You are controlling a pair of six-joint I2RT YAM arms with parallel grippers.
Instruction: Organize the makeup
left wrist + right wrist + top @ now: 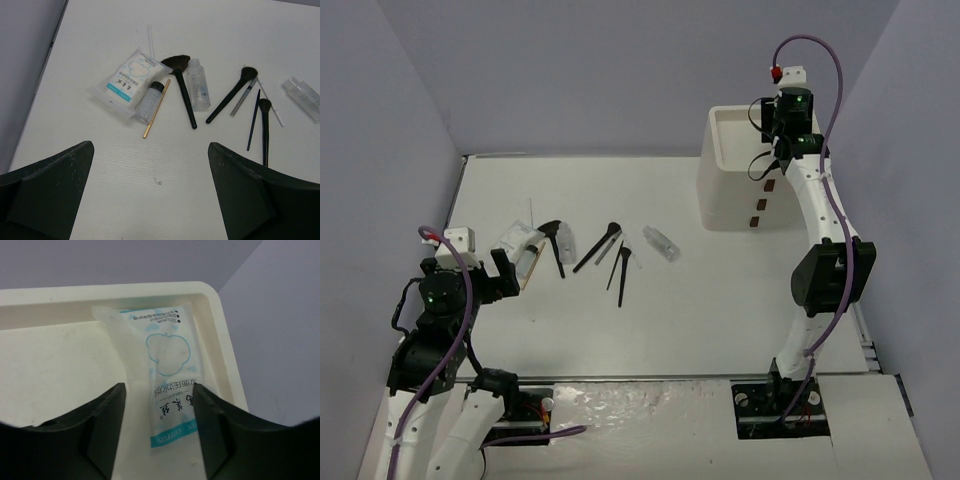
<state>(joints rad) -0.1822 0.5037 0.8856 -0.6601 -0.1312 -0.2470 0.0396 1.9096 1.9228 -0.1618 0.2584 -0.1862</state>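
Right wrist view: one white sachet with blue print lies flat in the open top tray of the white box, against its far right corner. The right gripper hangs over it with jaws parted; its left finger stands clear of the sachet, so nothing is clamped. Judged from this, the step in hand is the release of the sachet into the box.

Left wrist view: the rest of the makeup lies on the table: a second sachet, a wooden stick just beside it, clear vials and thin black brushes spread to the right. The left gripper hovers near this group, jaws at full spread and holding nothing.

The next move probably calls for the right arm to lift clear of the tray without dragging the sachet, then for a pick among the crowded items, where neighbours touch.
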